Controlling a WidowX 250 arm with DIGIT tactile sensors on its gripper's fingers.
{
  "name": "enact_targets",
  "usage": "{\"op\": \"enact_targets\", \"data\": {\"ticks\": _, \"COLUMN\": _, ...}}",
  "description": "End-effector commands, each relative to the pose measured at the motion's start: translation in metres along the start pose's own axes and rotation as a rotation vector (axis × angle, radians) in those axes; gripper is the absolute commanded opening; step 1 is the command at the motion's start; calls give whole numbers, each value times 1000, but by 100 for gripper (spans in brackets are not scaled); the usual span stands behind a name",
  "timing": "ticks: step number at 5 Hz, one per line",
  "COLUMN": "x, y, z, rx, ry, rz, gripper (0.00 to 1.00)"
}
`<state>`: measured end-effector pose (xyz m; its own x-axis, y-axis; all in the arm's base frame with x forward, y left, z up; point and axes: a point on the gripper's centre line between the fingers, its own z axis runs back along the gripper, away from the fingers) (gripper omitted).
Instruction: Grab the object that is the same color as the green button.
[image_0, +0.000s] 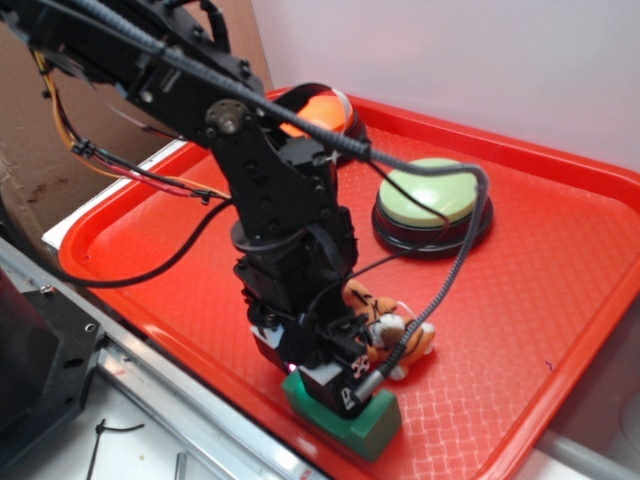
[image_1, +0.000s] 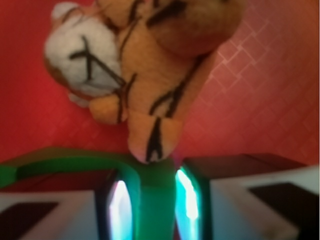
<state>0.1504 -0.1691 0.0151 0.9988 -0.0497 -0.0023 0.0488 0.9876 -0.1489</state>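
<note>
The object, a dark green block (image_0: 368, 424) with a U-shaped notch, rests on the red tray (image_0: 560, 300) near its front edge. My gripper (image_0: 338, 388) is down on it. In the wrist view the gripper (image_1: 154, 207) has a finger pad pressed against each side of one upright wall of the green block (image_1: 65, 162), so it is shut on that wall. The green button (image_0: 432, 190), a pale dome on a black base, stands at the back of the tray, apart from the arm.
An orange striped tiger plush (image_0: 388, 328) lies just behind the block and almost touches it; in the wrist view the tiger plush (image_1: 160, 65) fills the top. An orange dome button (image_0: 322, 108) sits at the tray's back left. The tray's front rim is close below the block.
</note>
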Motion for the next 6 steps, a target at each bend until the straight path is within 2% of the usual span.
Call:
{"op": "enact_targets", "data": {"ticks": 1, "x": 18, "y": 0, "z": 27, "rx": -19, "ry": -23, "rz": 24, "gripper": 0}}
{"op": "enact_targets", "data": {"ticks": 3, "x": 31, "y": 40, "z": 135, "rx": 15, "ry": -113, "rz": 178, "gripper": 0}}
{"op": "enact_targets", "data": {"ticks": 4, "x": 30, "y": 65, "z": 179, "rx": 6, "ry": -150, "rz": 257, "gripper": 0}}
{"op": "enact_targets", "data": {"ticks": 6, "x": 24, "y": 107, "z": 219, "rx": -9, "ry": -223, "rz": 394, "gripper": 0}}
